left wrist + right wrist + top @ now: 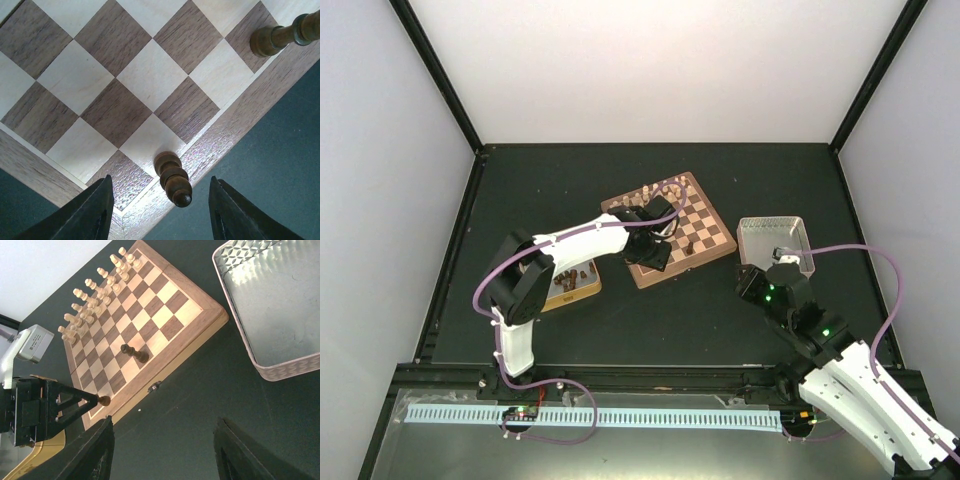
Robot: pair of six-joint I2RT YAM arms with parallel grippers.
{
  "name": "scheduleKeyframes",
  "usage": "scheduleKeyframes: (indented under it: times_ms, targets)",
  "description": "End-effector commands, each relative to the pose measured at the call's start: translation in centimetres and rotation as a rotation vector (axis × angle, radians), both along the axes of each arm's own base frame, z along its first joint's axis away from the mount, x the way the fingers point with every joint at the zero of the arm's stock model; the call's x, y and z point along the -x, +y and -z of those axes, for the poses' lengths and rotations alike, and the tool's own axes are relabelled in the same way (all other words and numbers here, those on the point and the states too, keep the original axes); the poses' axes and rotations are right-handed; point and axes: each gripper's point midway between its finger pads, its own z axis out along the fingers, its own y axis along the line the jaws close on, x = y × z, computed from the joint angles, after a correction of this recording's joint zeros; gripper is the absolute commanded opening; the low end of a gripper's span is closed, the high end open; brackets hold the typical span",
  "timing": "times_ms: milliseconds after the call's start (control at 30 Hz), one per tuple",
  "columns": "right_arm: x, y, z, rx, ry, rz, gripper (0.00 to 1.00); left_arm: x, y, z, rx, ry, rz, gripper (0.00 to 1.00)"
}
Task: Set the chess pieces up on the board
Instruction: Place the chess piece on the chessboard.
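Since the dark chess piece (172, 177) stands alone on the light square next to the board's (240, 115) 6 o'clock corner square, left gripper (160, 200) straddles it, jaws apart, touching nothing. My read: that's its home-rank spot, opposite the pale chessmen (95, 305). At the board's 4 o'clock, right gripper (162, 440) hangs with jaws spread and empty beside the tin (270, 305), clear of the work.

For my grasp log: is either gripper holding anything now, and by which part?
Nothing is held. The left gripper is open, its fingers clear of the dark chess piece standing near the board's corner. The right gripper is open and empty.
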Motion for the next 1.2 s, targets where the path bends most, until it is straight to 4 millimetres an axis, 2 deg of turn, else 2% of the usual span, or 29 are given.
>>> scheduleKeyframes:
  times_ms: [0, 333, 633, 900, 1167]
  targets:
    - [-0.2, -0.3, -0.1, 0.001, -0.01, 0.021, 0.55, -0.6, -0.9, -2.4, 0.042, -0.039, 0.007, 0.54]
    - [-0.2, -0.3, -0.1, 0.005, -0.008, 0.02, 0.55, -0.3, -2.0, -1.6, 0.131, 0.024, 0.006, 0.47]
    - [-0.2, -0.4, 0.0, 0.006, -0.006, 0.02, 0.55, -0.7, -1.1, -0.5, 0.075, 0.02, -0.019, 0.29]
    - [-0.2, -0.4, 0.2, 0.007, -0.006, 0.021, 0.55, -1.2, -0.8, -0.6, 0.05, -0.014, -0.008, 0.11]
    - [-0.2, -0.4, 0.4, 0.011, -0.003, 0.021, 0.55, -2.1, -2.3, -1.4, 0.1, -0.05, 0.016, 0.09]
